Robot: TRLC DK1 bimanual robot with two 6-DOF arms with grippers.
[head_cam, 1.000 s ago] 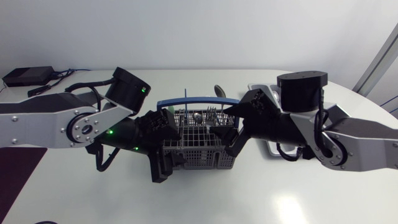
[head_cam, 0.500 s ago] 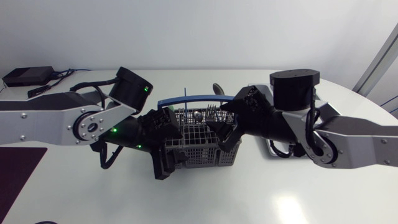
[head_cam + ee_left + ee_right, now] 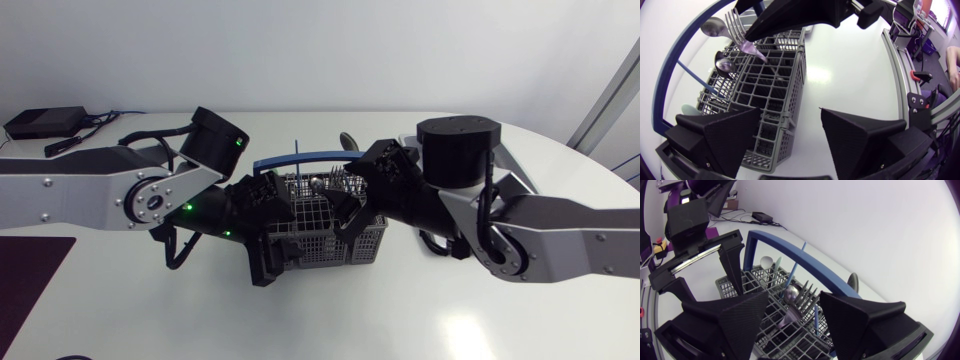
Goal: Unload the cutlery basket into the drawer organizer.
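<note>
**Both claws open at the basket**

On the white desk [image 3: 420,310], the grey cutlery basket [image 3: 330,245] stands between the arms. The left claw [image 3: 790,112] gapes astride its front wall. The right claw [image 3: 794,300] is spread over a fork [image 3: 742,37] (the gaps are plain in the wrist views, hard to judge from overhead).

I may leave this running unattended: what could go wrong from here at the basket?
1. The right gripper hovers with open jaws at the fork, right beside a spoon; closing could catch both or knock one over.
2. The blue handle of the basket arches close by; lifting may snag it.
3. The left gripper straddles the basket wall with jaws open, so the basket could shift.
</note>
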